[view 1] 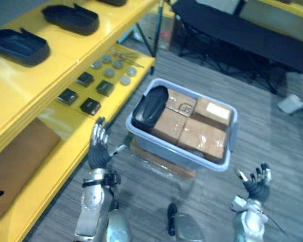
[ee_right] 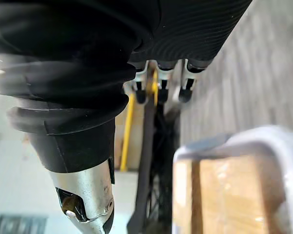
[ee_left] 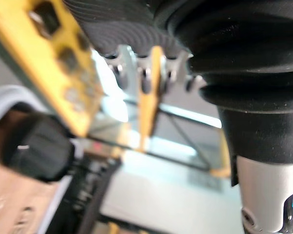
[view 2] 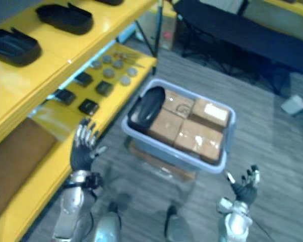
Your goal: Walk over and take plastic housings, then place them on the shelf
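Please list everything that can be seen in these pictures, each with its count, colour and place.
Shelf: one, yellow, along the left.
Shelf housings: two, and part of a third at the picture's edge, black, top tier.
Bin: one, grey-blue, on the floor beside the shelf.
Bin housing: one, black, at the bin's shelf-side end.
Boxes: four, brown, in the bin.
Square parts: four, black, lower tier.
Discs: about six, grey, lower tier.
Board: one, brown, lower tier.
Cot: one, black, far right.
Left robot hand: silver, open, by the lower tier.
Right robot hand: silver, open, right of the bin.
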